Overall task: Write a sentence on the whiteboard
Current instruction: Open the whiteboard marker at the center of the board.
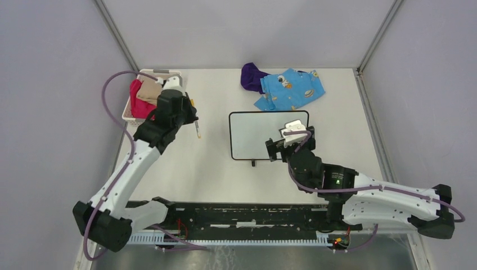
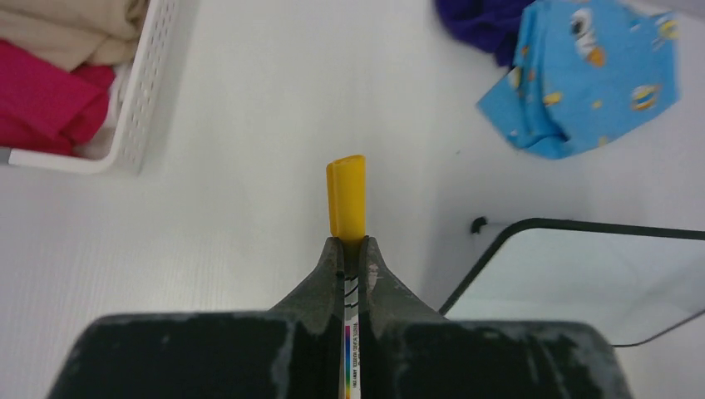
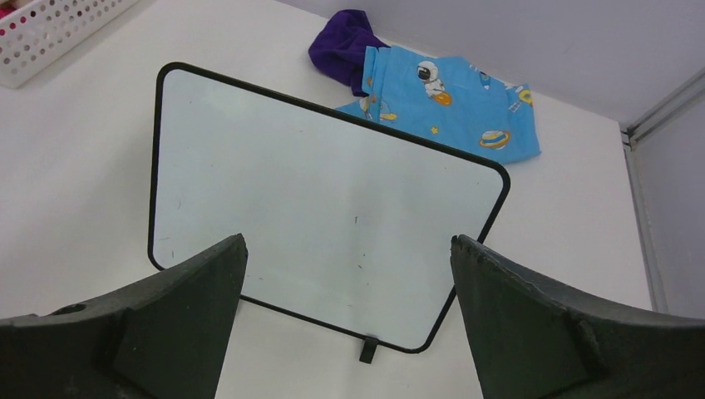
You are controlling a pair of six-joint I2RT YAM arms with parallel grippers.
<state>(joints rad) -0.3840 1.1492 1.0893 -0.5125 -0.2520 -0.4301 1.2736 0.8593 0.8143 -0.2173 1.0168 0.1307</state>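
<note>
The left hand (image 2: 353,249) is clamped on a marker (image 2: 350,287) that looks light, stiff and slick, its yellow cap (image 2: 347,195) jutting ahead. The blank whiteboard (image 3: 332,166) lies on the worktop (image 3: 83,166) under the wide-open right hand (image 3: 347,245). It is probably light and slidey, so pin its frame.

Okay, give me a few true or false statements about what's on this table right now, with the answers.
1. The left tool is clamped on a yellow-capped marker. True.
2. The whiteboard carries orange writing. False: no writing shows on it.
3. The right tool is shut. False: it stands wide open above the whiteboard.
4. The white basket holds red cloth and beige cloth. True.
</note>
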